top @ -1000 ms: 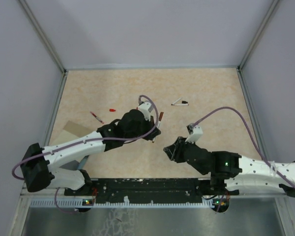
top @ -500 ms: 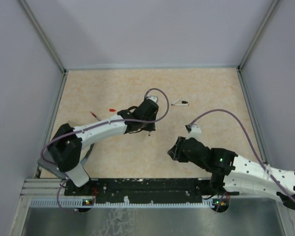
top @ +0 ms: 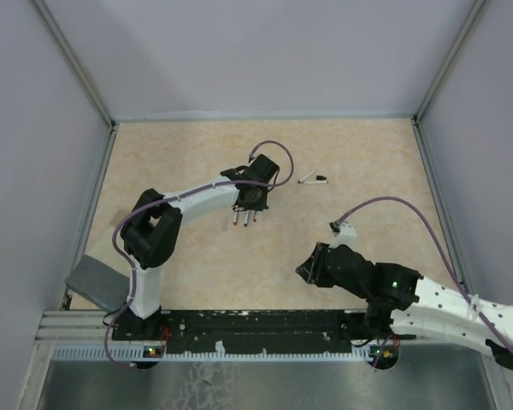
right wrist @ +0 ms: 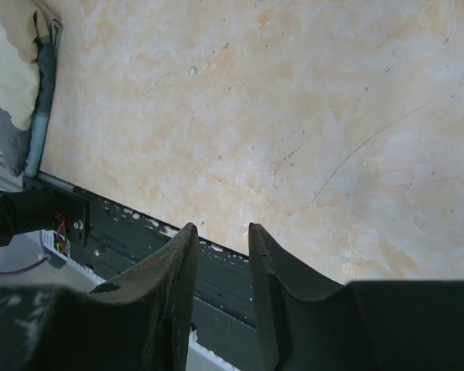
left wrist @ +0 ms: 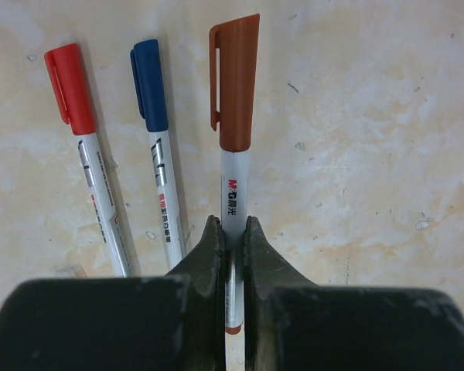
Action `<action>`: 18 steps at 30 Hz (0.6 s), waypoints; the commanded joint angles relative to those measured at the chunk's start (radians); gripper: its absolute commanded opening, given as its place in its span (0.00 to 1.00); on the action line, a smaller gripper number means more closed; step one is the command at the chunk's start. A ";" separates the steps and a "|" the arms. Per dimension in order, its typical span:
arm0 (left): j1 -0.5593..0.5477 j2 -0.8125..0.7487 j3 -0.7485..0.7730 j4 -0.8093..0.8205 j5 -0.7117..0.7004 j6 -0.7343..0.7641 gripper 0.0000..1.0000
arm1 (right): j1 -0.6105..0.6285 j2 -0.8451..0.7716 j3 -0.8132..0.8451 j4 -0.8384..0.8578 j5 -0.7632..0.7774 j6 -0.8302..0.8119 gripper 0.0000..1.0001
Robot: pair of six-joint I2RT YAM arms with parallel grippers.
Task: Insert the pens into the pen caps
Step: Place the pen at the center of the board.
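brown-capped white pen [left wrist: 233,185] in left pincer [left wrist: 232,226], red-capped pen [left wrist: 97,182], blue-capped pen [left wrist: 162,175] alongside

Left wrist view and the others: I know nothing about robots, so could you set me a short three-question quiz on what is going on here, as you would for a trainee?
1. True or false: the left arm's fingers are shut on the brown-capped pen.
2. What lies on the table beside that pen? A) a red-capped pen and a blue-capped pen; B) two green-capped pens; C) loose caps only.
3. Fill in: the right arm's fingers are open and hold ____.
Key: 1 true; 2 A; 3 nothing.
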 commanded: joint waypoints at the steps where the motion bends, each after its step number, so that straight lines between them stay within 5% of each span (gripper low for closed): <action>1: 0.013 0.042 0.046 -0.047 -0.034 -0.015 0.00 | -0.006 -0.010 -0.007 0.008 -0.005 0.006 0.33; 10: 0.019 0.112 0.069 -0.040 -0.025 -0.018 0.10 | -0.005 -0.012 -0.006 -0.009 -0.007 -0.004 0.33; 18: 0.020 0.102 0.054 -0.040 -0.016 -0.020 0.35 | -0.006 -0.004 -0.003 -0.010 -0.008 -0.008 0.33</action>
